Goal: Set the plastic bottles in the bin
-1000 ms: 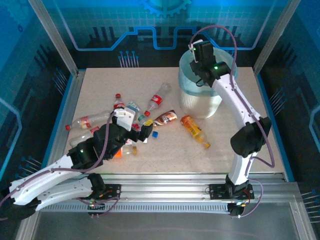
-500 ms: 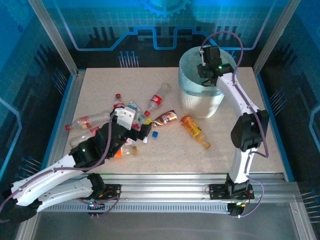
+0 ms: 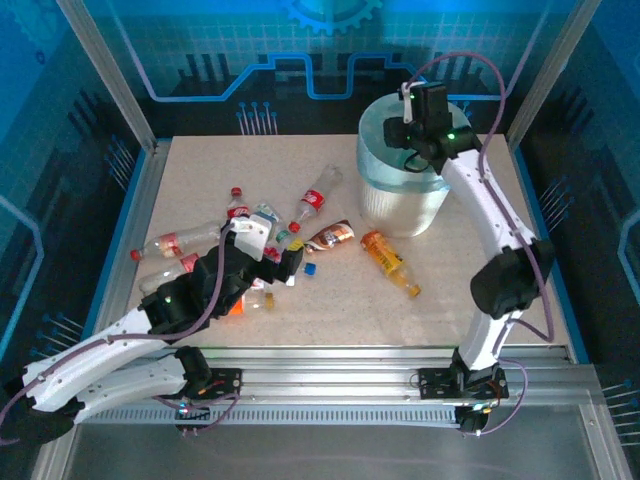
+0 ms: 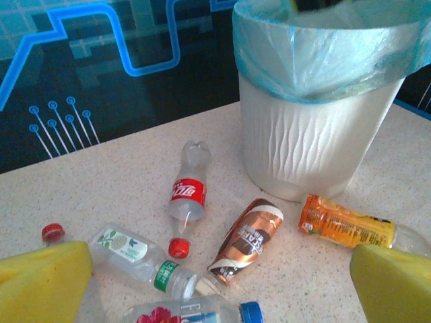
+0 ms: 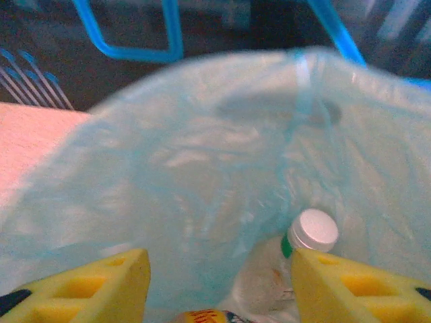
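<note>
Several plastic bottles lie on the table: a clear one with a red label [image 4: 187,192], a brown one [image 4: 248,239], an orange one [image 4: 343,222], a clear one with a green band [image 4: 135,256] and one with a blue cap [image 4: 195,313]. My left gripper [image 4: 219,272] hovers low over them, open, holding nothing. The bin [image 3: 400,190] stands at the back right, lined with a pale blue-green bag. My right gripper [image 5: 221,269] hangs open above the bin's mouth. Inside the bin lies a clear bottle with a white cap [image 5: 313,232], and an orange-labelled bottle [image 5: 205,316] peeks in below.
More bottles lie left of my left gripper [image 3: 285,262], among them a clear one with a red cap [image 3: 175,243]. The blue cap [image 3: 311,268] near the brown bottle is on a clear bottle. Metal frame rails edge the table, with blue walls behind.
My right gripper has shifted slightly right over the bin, and that arm's elbow has swung down and outward. The left arm has barely moved.
</note>
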Controlling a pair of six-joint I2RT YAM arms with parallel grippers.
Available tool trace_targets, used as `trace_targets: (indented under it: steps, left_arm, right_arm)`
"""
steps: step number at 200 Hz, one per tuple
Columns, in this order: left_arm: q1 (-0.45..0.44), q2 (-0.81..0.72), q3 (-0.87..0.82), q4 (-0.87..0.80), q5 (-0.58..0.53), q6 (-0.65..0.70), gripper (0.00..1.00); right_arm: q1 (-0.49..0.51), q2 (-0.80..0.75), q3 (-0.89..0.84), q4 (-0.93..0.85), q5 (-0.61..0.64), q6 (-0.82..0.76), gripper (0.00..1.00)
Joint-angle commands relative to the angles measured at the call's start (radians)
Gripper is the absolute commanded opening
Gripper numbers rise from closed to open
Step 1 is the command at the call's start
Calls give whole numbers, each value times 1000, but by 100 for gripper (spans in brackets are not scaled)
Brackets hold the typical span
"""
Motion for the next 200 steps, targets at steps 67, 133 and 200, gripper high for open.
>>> trace_targets:
  steps: [67,133,200]
  left_arm:
    - [202,154,215,-453,168,-187,99]
    - [216,314,259,-450,336,-199,98]
    - [217,534,351,-417,428,-344,96]
  right_arm:
    - [195,-380,-249,118,-2,-66,59]
    - [253,-552,-497,18,-121,-61,59]
    - [274,-475,-675,-158,-131,-87,67]
